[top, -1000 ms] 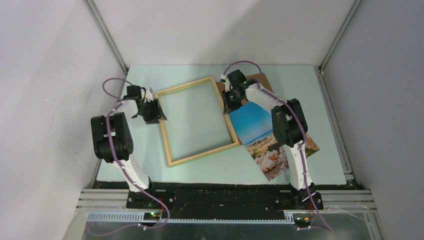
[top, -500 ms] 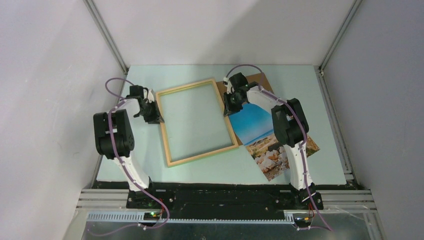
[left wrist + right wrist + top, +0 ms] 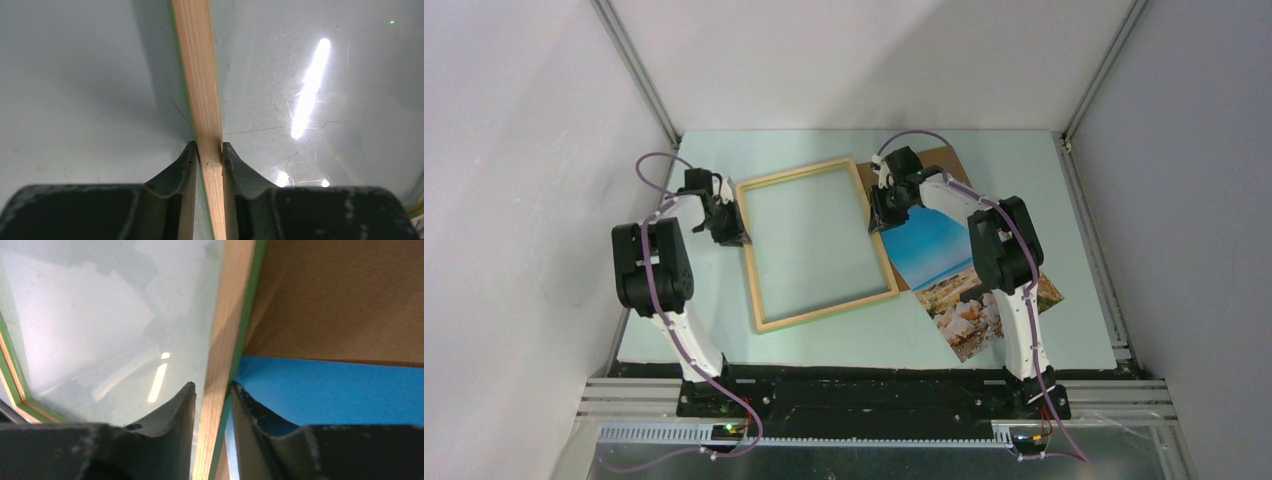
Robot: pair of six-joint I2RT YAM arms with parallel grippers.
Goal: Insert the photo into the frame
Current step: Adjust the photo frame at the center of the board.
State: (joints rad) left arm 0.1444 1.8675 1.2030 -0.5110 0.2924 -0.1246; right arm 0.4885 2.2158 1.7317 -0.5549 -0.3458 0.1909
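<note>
Left tool [image 3: 209, 150]: both dark fingers [image 3: 182, 165] pressed against opposite sides of one rail of the pale wooden picture frame [image 3: 202, 75]. The rail runs from top centre down between them and has a thin green edge on its left side. Matte grey-green bench [image 3: 75, 75] lies left of the rail. Glossy scratched surface [image 3: 350, 150] on the right, with bright glare streaks.

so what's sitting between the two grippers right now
The frame: the left gripper pinches its left rail and the right gripper straddles its right rail. Only the frame's opening spans the stretch between them, as the top view shows.
</note>
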